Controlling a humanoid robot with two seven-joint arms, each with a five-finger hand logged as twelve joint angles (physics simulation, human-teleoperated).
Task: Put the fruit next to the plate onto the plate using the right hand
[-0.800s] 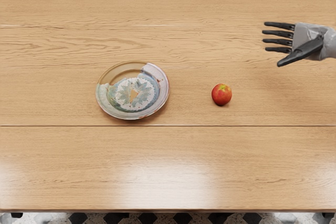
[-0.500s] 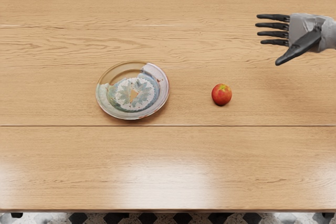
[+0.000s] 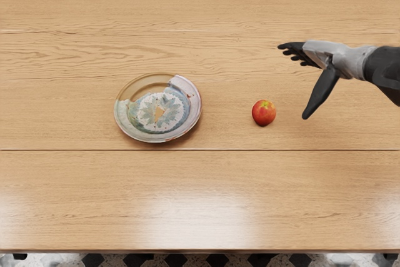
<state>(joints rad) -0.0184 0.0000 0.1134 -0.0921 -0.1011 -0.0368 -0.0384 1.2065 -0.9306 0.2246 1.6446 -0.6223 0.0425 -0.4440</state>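
Fingers [image 3: 292,47] of right hand [image 3: 326,56] spread, apart from apple [image 3: 264,112], beyond its right.

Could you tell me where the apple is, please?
Head view: the apple rests on the table right of the plate, apart from it, with the right hand to its right.

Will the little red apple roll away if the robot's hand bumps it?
Probably: the apple is round and sits loose on the smooth table, so a nudge would likely roll it. It looks firm, so the open right hand likely won't squash it.
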